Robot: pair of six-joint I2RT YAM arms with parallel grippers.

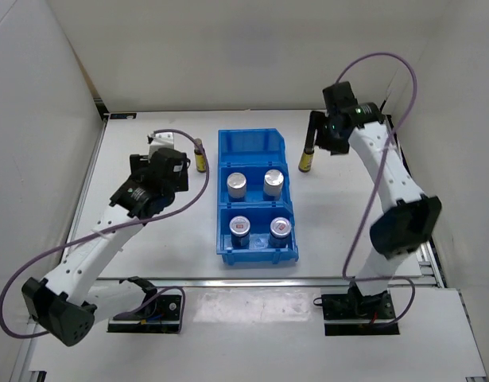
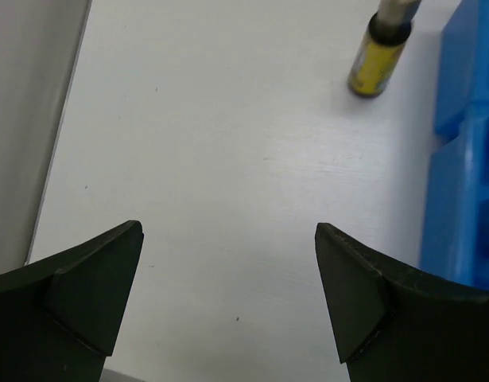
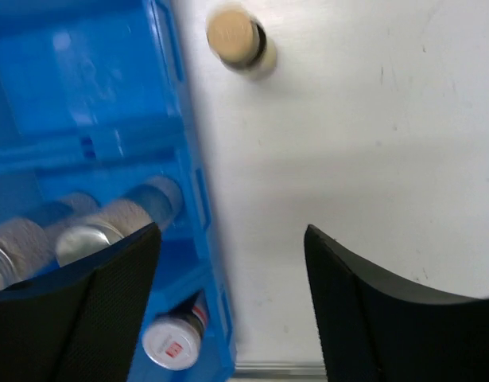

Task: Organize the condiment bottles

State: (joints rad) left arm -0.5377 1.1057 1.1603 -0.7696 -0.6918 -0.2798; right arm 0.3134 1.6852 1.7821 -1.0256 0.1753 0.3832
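Note:
One amber yellow-labelled bottle point(image 1: 199, 157) stands on the table left of the blue bin point(image 1: 250, 142); another point(image 1: 306, 159) stands to the bin's right. Two white cylinders with silvery tops point(image 1: 237, 185) point(image 1: 273, 181) stand in the middle compartment. Two silver-lidded jars point(image 1: 240, 227) point(image 1: 281, 229) stand in the near one. The far compartment is empty. My left gripper point(image 1: 171, 153) point(image 2: 228, 231) is open and empty, with the left amber bottle point(image 2: 379, 56) ahead to its right. My right gripper point(image 1: 316, 131) point(image 3: 232, 239) is open and empty above the table beside the right amber bottle point(image 3: 240, 36).
The bin's side wall point(image 2: 467, 159) lies close to the right of my left gripper. In the right wrist view the bin point(image 3: 77, 72) fills the left, with the white cylinders point(image 3: 93, 235) and one jar point(image 3: 174, 344) inside. White walls enclose the table on the left, back and right.

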